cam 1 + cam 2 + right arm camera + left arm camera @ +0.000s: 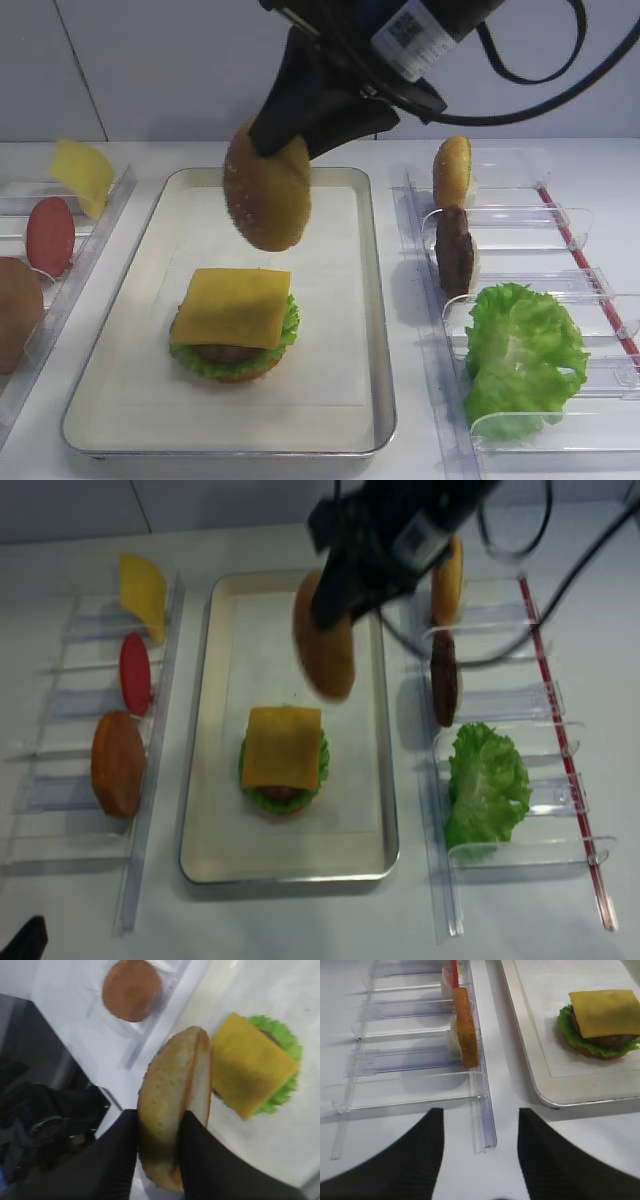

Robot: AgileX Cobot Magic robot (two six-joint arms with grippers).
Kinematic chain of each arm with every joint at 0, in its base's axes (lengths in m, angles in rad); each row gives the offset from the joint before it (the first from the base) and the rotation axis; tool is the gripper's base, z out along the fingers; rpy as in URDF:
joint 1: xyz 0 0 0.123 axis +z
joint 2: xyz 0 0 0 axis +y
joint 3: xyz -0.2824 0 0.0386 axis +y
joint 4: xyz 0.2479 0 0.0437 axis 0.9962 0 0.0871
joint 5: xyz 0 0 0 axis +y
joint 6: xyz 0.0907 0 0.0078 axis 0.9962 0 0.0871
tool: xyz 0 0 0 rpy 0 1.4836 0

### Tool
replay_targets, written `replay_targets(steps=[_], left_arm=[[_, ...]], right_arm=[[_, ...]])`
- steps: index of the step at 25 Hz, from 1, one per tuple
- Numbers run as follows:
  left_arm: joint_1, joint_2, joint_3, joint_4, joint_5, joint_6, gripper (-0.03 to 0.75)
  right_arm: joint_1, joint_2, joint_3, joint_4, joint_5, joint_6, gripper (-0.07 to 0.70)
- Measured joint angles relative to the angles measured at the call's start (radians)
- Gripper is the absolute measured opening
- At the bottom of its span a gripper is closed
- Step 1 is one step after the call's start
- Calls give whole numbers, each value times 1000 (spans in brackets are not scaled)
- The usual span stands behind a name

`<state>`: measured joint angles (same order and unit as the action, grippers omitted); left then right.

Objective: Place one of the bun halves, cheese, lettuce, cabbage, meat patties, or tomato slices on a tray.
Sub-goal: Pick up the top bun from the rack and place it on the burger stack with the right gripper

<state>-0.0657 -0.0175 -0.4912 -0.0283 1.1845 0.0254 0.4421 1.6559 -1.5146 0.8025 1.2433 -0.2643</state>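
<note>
The right gripper [285, 140] is clamped on a sesame-seeded bun half [267, 197], which hangs edge-on below its black fingers [117, 1160], above the far part of the silver tray [378, 300] and clear of its paper liner. In the right wrist view the two fingers pinch the bun across its thickness, the seeded dome on one side and the pale cut face on the other.

On the tray, nearer the front, sits a partly built burger: a square cheese slice [233, 306] on a meat patty [605, 1040], frilly lettuce [285, 325] and a bottom bun. The held bun is above and behind this stack, not touching it.

The clear rack on the right carries another bun half [452, 170], a dark patty [455, 250] and a big lettuce bunch [520, 355]. The left rack holds a cheese slice [83, 175], a tomato slice [50, 235] and a brown bun half [18, 310].

The left gripper [480, 1160] hovers over the table near the left rack, its fingers apart with nothing between them.
</note>
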Motion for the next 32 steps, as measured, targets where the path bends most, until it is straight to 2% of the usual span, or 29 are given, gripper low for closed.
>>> replay_targets(steps=[4,8,14,20,23,26,29,32], left_arm=[[0,0,0,0,0,0,319],[0,0,0,1,0,0,319],[0,0,0,1,0,0,319],[0,0,0,1,0,0,319],[0,0,0,1,0,0,319],[0,0,0,1,0,0,319],[0,0,0,1,0,0,319],[0,0,0,1,0,0,319]], right_arm=[[13,0,56,192,-7,-111,239],[13,-2,137,382,-19,-275,239],[13,-2,343,640,-42,-533,239],[13,-2,497,878,-72,-706,239],[13,-2,541,901,-127,-739,237],[13,-2,572,914,-214,-746,237],[13,-2,592,920,-314,-710,237],[13,-2,592,927,-367,-694,237]])
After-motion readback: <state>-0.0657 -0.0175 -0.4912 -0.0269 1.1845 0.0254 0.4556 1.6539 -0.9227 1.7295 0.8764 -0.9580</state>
